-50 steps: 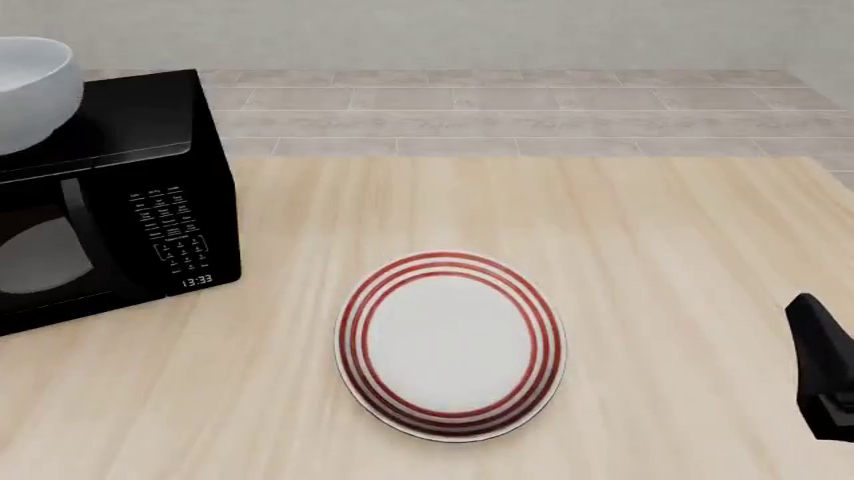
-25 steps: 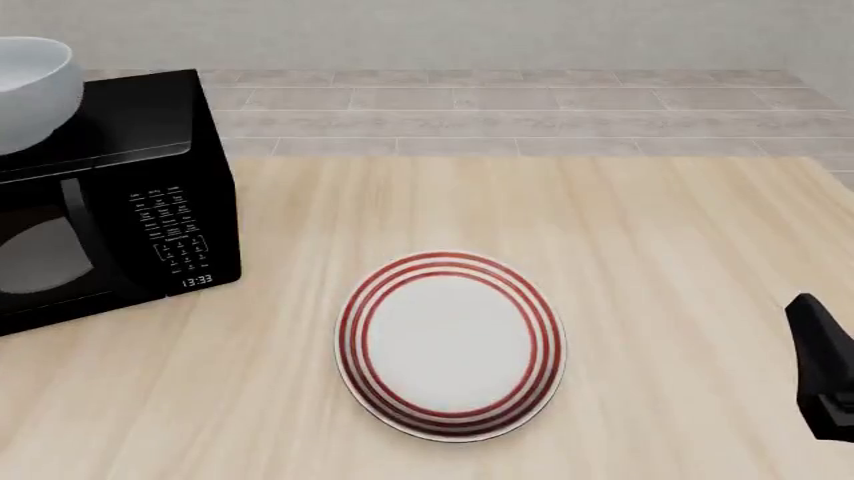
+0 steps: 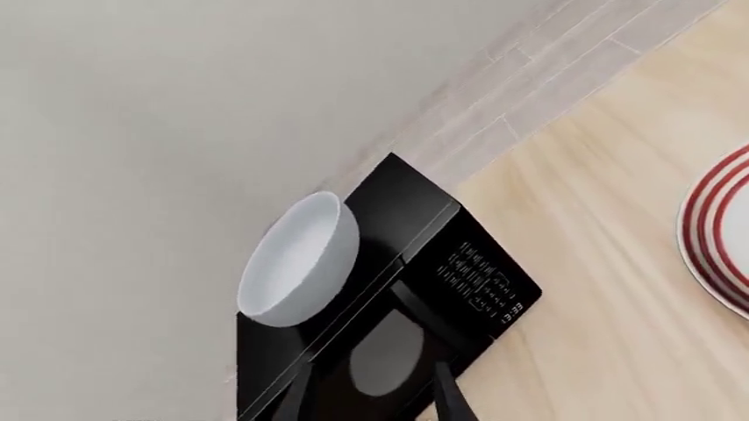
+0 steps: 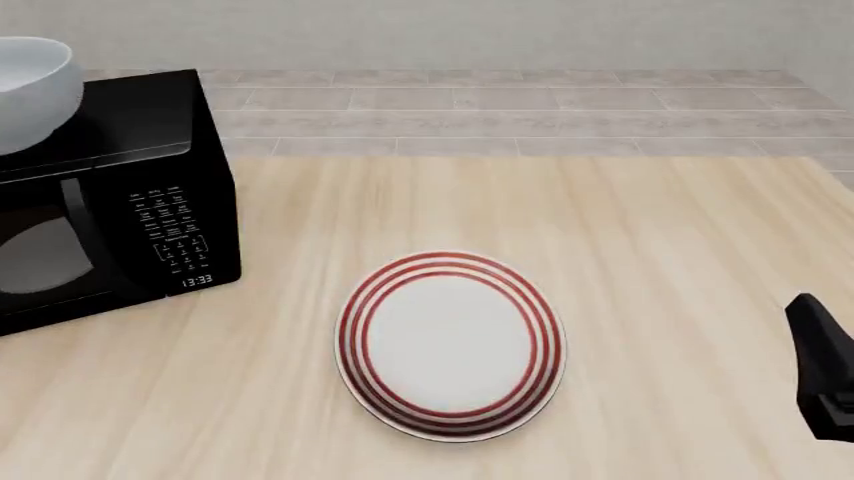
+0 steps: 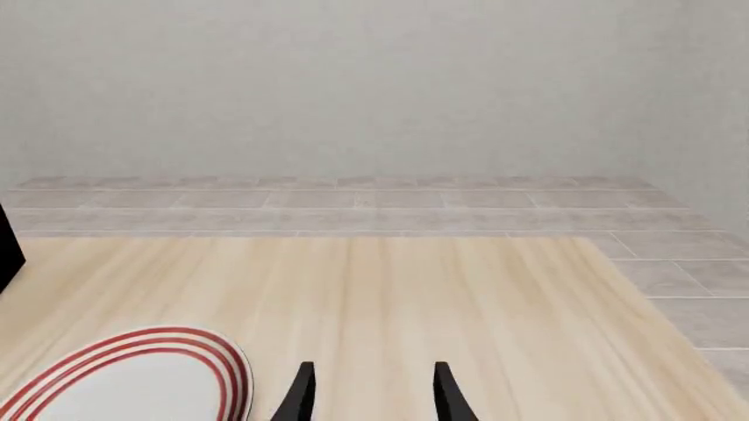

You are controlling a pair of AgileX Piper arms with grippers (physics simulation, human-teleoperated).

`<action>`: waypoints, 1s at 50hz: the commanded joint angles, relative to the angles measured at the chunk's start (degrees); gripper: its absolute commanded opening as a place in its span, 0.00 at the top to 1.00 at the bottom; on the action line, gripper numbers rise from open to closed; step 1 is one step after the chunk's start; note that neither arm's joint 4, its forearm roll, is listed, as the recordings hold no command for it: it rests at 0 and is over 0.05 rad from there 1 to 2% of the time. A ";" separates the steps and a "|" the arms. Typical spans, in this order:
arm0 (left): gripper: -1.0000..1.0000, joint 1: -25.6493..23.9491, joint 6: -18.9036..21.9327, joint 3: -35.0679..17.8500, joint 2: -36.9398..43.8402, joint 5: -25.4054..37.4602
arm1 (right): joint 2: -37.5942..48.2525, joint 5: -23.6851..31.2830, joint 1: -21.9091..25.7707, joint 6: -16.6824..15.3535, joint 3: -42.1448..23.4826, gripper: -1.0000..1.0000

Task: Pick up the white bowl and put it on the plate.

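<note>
The white bowl (image 4: 27, 92) sits on top of the microwave (image 4: 114, 190), looks stiff, glossy and slippery, so I'd pinch its rim; both sets of jaws are apart and empty, plate (image 4: 451, 345) beside the microwave.

One white bowl (image 4: 30, 88), one plate (image 4: 451, 345), one microwave (image 4: 114, 200), one table (image 4: 667, 230).
</note>
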 commanded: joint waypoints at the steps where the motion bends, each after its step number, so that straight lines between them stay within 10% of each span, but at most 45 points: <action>1: 0.00 1.61 4.06 -3.72 6.79 -0.81 | 0.36 -0.98 0.02 0.00 0.01 0.00; 50: 0.00 7.05 9.37 -9.09 28.75 -12.57 | 0.35 -0.98 0.01 -0.01 0.01 0.00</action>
